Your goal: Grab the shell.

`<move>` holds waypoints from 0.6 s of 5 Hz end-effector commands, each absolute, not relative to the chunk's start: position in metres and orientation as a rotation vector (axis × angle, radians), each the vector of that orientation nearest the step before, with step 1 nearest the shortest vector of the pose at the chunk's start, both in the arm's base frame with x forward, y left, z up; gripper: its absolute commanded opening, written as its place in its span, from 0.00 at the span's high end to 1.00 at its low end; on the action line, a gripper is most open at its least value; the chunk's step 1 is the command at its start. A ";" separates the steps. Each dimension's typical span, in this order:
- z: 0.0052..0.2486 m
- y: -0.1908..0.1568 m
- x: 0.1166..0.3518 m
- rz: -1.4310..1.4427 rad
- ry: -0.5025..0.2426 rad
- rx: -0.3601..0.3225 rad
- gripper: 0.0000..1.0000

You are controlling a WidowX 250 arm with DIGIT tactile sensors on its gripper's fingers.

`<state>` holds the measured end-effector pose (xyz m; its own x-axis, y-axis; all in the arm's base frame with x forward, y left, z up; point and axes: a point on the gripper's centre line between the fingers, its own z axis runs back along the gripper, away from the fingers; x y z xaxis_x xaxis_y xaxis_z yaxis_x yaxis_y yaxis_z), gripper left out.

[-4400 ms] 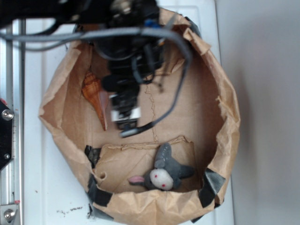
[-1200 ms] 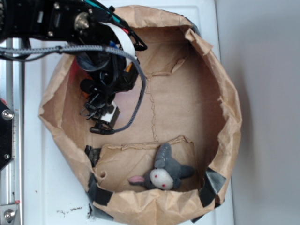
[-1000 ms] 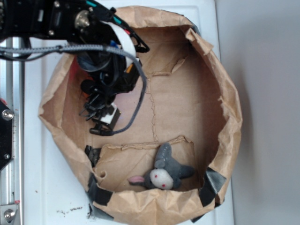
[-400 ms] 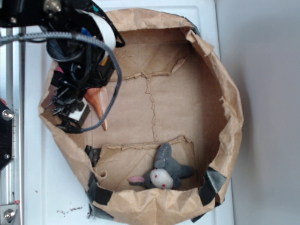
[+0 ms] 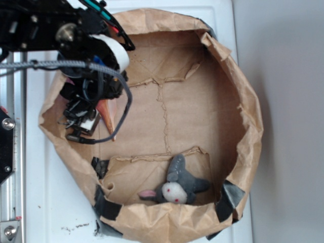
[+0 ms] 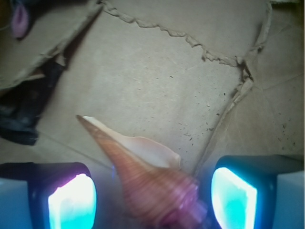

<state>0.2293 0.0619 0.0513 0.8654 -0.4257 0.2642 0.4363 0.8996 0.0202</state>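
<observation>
The shell (image 5: pixel 107 114) is orange-tan and lies on the floor of the paper bag (image 5: pixel 249 121) at its left side, thin point toward the front. My gripper (image 5: pixel 79 126) hangs over that left side, just left of the shell in the exterior view. In the wrist view the shell (image 6: pixel 147 174) lies between my glowing pads (image 6: pixel 72 202), wide whorled end nearest the camera and point aimed away. A gap shows between the shell and the left pad, and the right pad is close to it. My gripper (image 6: pixel 152 200) is open around the shell.
A grey and white plush animal (image 5: pixel 176 188) lies on a folded flap at the bag's front. The crumpled bag wall (image 5: pixel 50 109) rises right beside my gripper. Black tape patches (image 5: pixel 104 208) hold the rim. A metal rail (image 5: pixel 10 152) runs along the left edge.
Over the last seconds my arm swung from the bag's middle to its left side, uncovering the shell it hid a second ago. Since 0.4 s ago the gripper shifted slightly; the shell lies where it was.
</observation>
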 end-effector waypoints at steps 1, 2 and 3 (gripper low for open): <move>0.052 0.071 0.248 -0.457 -0.301 0.013 0.00; 0.052 0.069 0.239 -0.453 -0.338 0.022 0.00; 0.053 0.065 0.229 -0.428 -0.391 0.016 0.00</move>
<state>0.2232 0.0537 0.0372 0.8544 -0.3852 0.3487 0.3865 0.9197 0.0690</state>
